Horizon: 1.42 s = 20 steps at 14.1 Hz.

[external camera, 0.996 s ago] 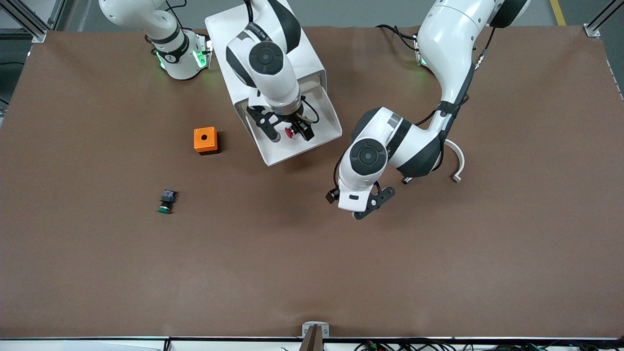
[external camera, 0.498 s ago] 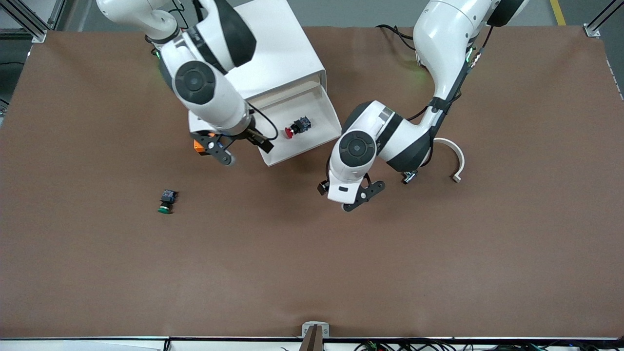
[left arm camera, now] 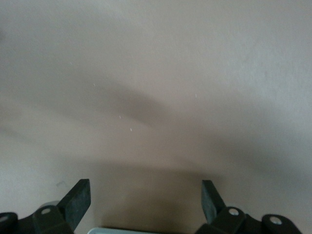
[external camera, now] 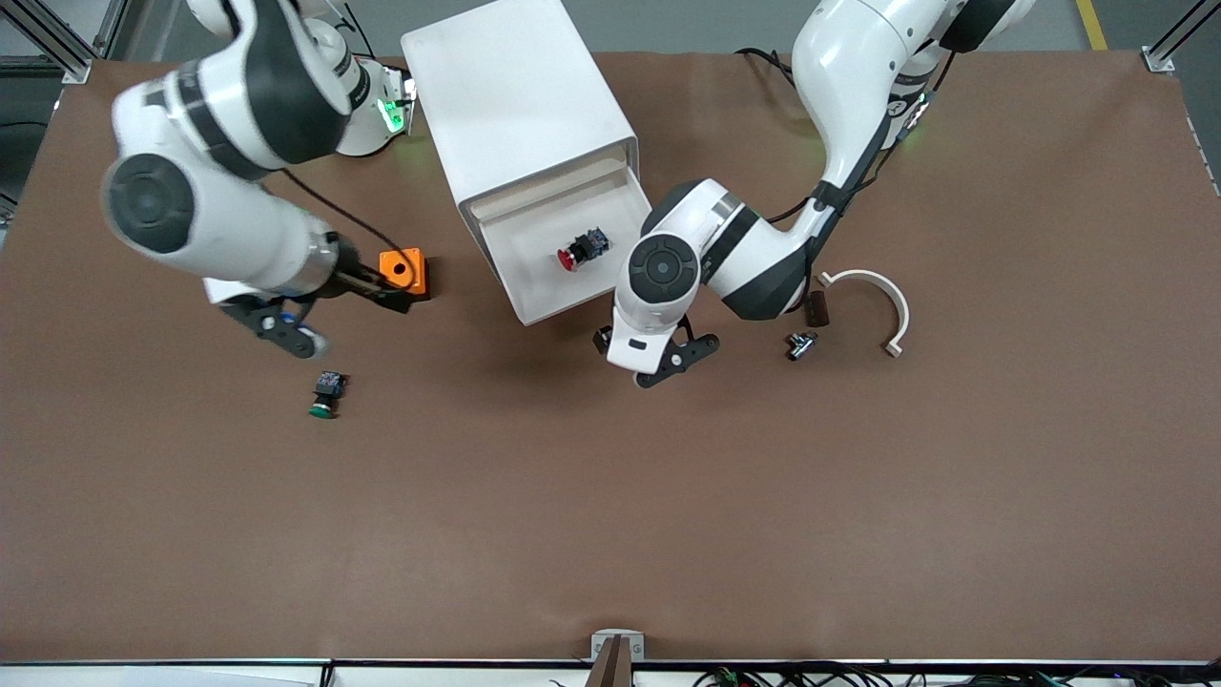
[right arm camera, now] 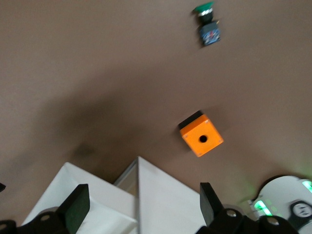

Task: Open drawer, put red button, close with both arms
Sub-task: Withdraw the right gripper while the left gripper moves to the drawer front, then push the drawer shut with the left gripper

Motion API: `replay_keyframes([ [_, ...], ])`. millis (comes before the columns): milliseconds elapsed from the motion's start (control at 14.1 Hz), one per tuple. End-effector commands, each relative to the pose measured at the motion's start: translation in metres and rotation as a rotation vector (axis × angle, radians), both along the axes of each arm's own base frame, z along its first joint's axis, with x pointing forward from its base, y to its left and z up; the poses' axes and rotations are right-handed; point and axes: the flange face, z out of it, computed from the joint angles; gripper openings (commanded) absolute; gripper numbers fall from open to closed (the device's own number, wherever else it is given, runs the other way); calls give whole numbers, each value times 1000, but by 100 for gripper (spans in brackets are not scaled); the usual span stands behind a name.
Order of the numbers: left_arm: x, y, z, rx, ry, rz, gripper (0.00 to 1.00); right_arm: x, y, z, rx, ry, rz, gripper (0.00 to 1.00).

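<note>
The red button [external camera: 576, 250] lies on its side inside the open drawer [external camera: 534, 307] of the white cabinet [external camera: 515, 95]. My right gripper [external camera: 334, 313] hangs open and empty over the table beside the orange box [external camera: 403, 272], above the green-capped button [external camera: 324, 395]. In the right wrist view its open gripper [right arm camera: 144, 204] frames a white cabinet corner [right arm camera: 161, 200]. My left gripper [external camera: 625, 370] is open and empty over bare table, just off the drawer's front corner at the left arm's end. In the left wrist view the gripper [left arm camera: 145, 200] shows mostly table.
The orange box [right arm camera: 201, 135] and the green-capped button [right arm camera: 207, 22] also show in the right wrist view. A white curved piece [external camera: 898, 297], a small metal part [external camera: 801, 343] and a dark block [external camera: 817, 307] lie toward the left arm's end.
The right gripper has swung from over the drawer, past the orange box, toward the right arm's end; the red button stays in the drawer. The left gripper has moved closer to the drawer's front.
</note>
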Motion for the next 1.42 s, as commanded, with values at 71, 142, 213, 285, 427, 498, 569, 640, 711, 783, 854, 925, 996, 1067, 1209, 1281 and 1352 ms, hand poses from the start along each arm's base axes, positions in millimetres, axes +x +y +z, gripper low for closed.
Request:
replay_keyframes([
  [71, -19, -12, 3, 5, -4, -38, 100, 9, -60, 17, 8, 5, 124, 100],
  [142, -21, -13, 3, 6, -3, -43, 100, 9, -79, 22, 11, -3, 167, 100],
  [213, -28, -20, 3, 6, -3, -58, 100, 8, -99, 27, 8, -3, 214, 100],
  [285, -32, -23, 2, 6, -1, -64, 100, 8, -116, 28, 4, 8, 252, 100],
  [427, -45, -33, -1, 11, 5, -86, 100, 10, -155, 39, 33, 1, 353, 100],
  [498, -49, -37, -1, 10, 5, -95, 100, 11, -176, 52, 57, -18, 446, 100],
  [569, -55, -43, 1, 5, 4, -105, 100, 11, -194, 54, 60, -18, 498, 100],
  [640, -64, -51, 3, -1, 7, -116, 100, 12, -206, 54, 47, -14, 501, 100],
  [711, -68, -54, 2, 0, 8, -123, 100, 12, -211, 55, 41, -16, 495, 100],
  [783, -71, -57, 2, -1, 8, -131, 100, 12, -214, 53, 36, -13, 487, 100],
  [854, -77, -62, 1, 0, 9, -143, 100, 12, -220, 51, 37, -9, 470, 100],
  [925, -87, -69, 1, 2, 10, -159, 100, 13, -223, 51, 35, -13, 463, 100],
  [996, -98, -78, 1, 0, 10, -175, 100, 13, -222, 50, 38, -13, 456, 100],
  [1067, -108, -85, 0, 1, 11, -195, 100, 13, -218, 50, 36, -11, 431, 100],
  [1209, -123, -95, -1, 2, 13, -221, 100, 14, -208, 50, 27, -10, 395, 100],
  [1281, -127, -98, -1, 1, 13, -227, 100, 14, -204, 50, 27, -10, 402, 100],
  [1352, -137, -105, 1, 0, 11, -243, 100, 14, -207, 50, 29, -10, 403, 100],
])
